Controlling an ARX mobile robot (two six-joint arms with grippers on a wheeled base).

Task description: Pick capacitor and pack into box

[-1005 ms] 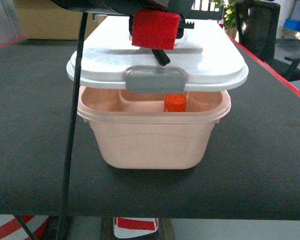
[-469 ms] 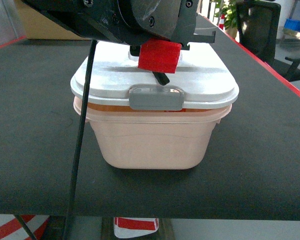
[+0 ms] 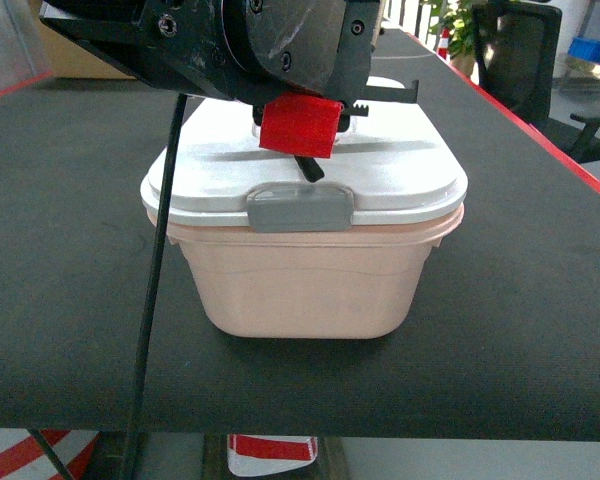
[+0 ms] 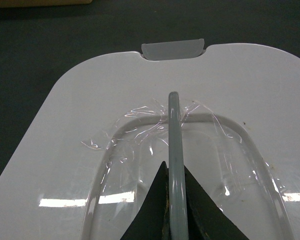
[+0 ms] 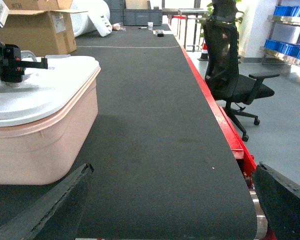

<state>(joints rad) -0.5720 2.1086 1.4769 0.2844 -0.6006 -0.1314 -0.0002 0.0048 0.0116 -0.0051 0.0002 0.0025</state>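
Observation:
The pale pink box (image 3: 300,285) stands in the middle of the black table, its white lid (image 3: 390,175) lying flat on the rim. A grey clasp (image 3: 300,208) faces me. The capacitor is hidden. My left gripper (image 4: 174,171) is shut on the lid's grey handle (image 4: 173,125), which stands up between its black fingers. In the head view the left arm's black wrist and red block (image 3: 300,125) hang over the lid. My right gripper (image 5: 174,172) is open over bare table, to the right of the box (image 5: 45,145), holding nothing.
The table's red right edge (image 5: 215,115) runs close by, with a black office chair (image 5: 232,65) beyond it. A brown cardboard carton (image 5: 37,27) stands at the far left. Blue bins (image 5: 290,10) sit on shelves. A black cable (image 3: 152,310) hangs beside the box.
The lid, held raised a second ago with an orange capacitor showing inside, has come down with my left gripper and now rests on the box, covering the inside.

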